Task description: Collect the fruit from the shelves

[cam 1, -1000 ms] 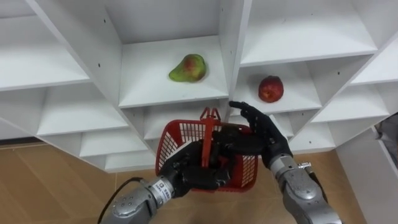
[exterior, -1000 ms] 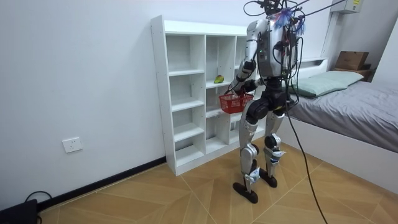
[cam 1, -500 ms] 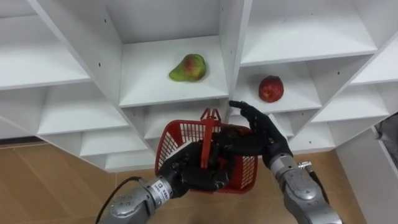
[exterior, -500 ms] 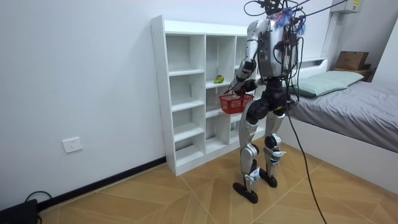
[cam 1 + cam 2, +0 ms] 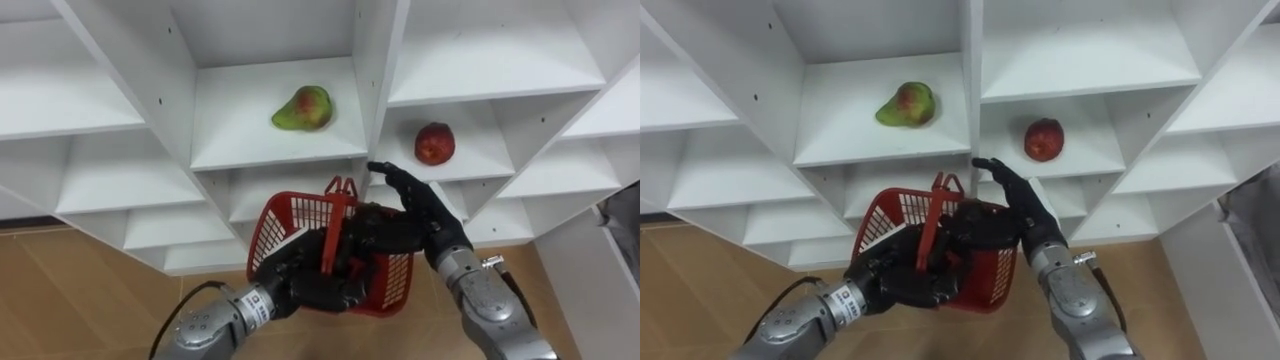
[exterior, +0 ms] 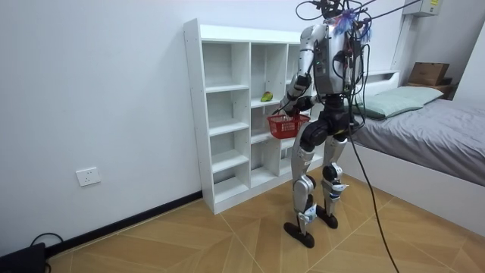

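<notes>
White closet (image 5: pixel 375 60) ahead: green-red fruit (image 5: pixel 303 108) on the upper-centre shelf, red fruit (image 5: pixel 435 143) right of centre. Your left hand (image 5: pixel 305 285) is clamped on the red basket (image 5: pixel 290 225) handle, lower centre. Your right hand (image 5: pixel 425 215) is empty with fingers straight; a careless reach could knock the red fruit off.

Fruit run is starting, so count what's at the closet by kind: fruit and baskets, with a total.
Fruit: 2 (green-and-red fruit, red fruit)
Red basket: 1
Total: 3
</notes>
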{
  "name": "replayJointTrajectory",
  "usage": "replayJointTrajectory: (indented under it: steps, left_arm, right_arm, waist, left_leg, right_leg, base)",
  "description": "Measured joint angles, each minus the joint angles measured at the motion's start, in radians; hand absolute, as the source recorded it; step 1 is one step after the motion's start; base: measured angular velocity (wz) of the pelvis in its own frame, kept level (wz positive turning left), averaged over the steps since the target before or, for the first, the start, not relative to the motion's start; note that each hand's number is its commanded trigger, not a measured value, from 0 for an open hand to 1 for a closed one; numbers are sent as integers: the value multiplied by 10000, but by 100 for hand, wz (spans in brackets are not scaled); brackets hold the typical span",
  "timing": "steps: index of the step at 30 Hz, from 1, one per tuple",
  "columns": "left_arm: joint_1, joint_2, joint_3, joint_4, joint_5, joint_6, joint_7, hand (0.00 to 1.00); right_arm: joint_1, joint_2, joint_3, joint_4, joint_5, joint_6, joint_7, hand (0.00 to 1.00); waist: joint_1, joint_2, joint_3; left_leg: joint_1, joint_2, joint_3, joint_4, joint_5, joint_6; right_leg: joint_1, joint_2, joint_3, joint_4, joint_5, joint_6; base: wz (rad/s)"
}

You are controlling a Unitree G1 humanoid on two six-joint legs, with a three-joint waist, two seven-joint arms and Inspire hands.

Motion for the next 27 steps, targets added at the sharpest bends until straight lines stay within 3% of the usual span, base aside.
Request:
replayJointTrajectory:
  steps: [4, 12, 27]
  left_arm:
    - [0, 42, 0, -1, 9, -1, -58, 100]
    - [45, 392, -23, -96, 98, -16, -286, 100]
    - [155, 416, -24, -94, 329, -17, -440, 100]
  right_arm:
    - [0, -46, 38, -39, -11, 13, 20, 0]
    - [43, -135, 84, -33, 175, 18, 374, 0]
    - [248, -154, -49, 159, 690, 43, 1028, 0]
  waist:
    - [30, 0, 0]
    - [-39, -10, 6]
    - [-33, -125, 30]
  left_leg:
    - [1, 2, 0, 1, 0, 0]
    - [77, 0, -3, -14, 0, 0]
    - [75, -3, 31, -46, 1, 1]
  right_leg:
    - [-3, 1, 0, 2, 1, -2]
    - [50, 1, 24, 23, 2, -3]
    - [44, 30, 132, -48, 34, 12]
  base:
    - [0]
    - [0]
    - [0]
